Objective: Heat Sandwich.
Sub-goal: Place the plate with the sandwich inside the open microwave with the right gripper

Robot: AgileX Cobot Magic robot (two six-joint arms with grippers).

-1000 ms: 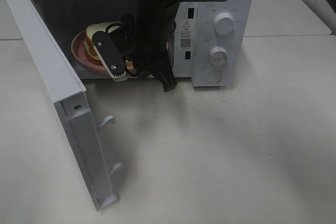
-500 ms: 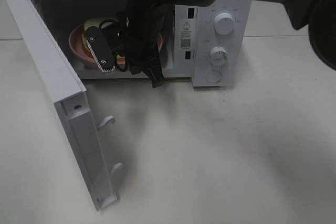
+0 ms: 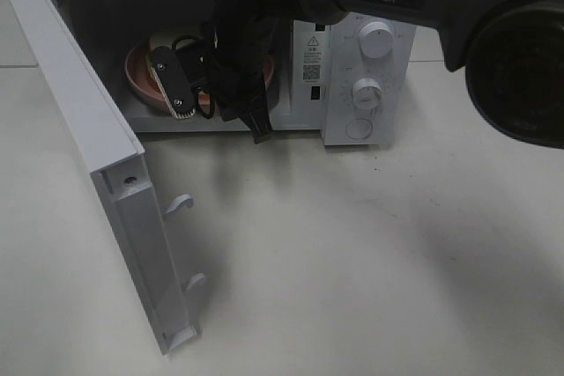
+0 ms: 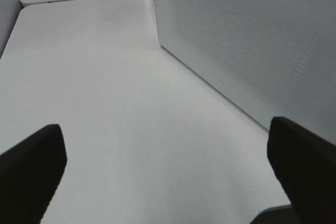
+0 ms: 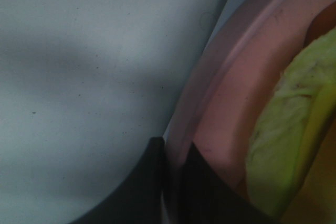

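Note:
The sandwich (image 3: 164, 40), white bread with yellow-green filling (image 5: 286, 129), lies on a round pink plate (image 3: 139, 77) inside the open microwave (image 3: 352, 59). My right gripper (image 5: 170, 156) reaches across into the cavity and is shut on the plate's rim (image 5: 210, 93), one finger on each side of it. From above, the arm (image 3: 242, 41) hides the plate's right half. The frames do not show whether the plate rests on the cavity floor. My left gripper (image 4: 168, 182) stands open over bare table, with nothing between its fingers (image 4: 31, 171).
The microwave's door (image 3: 106, 182) swings out to the left, with two hooks on its edge. A white dotted panel of the microwave (image 4: 252, 40) stands close to the left gripper. Two knobs (image 3: 377, 40) sit on the control panel at the right.
The right gripper has carried the plate and sandwich further back into the microwave cavity. The left gripper stays open.

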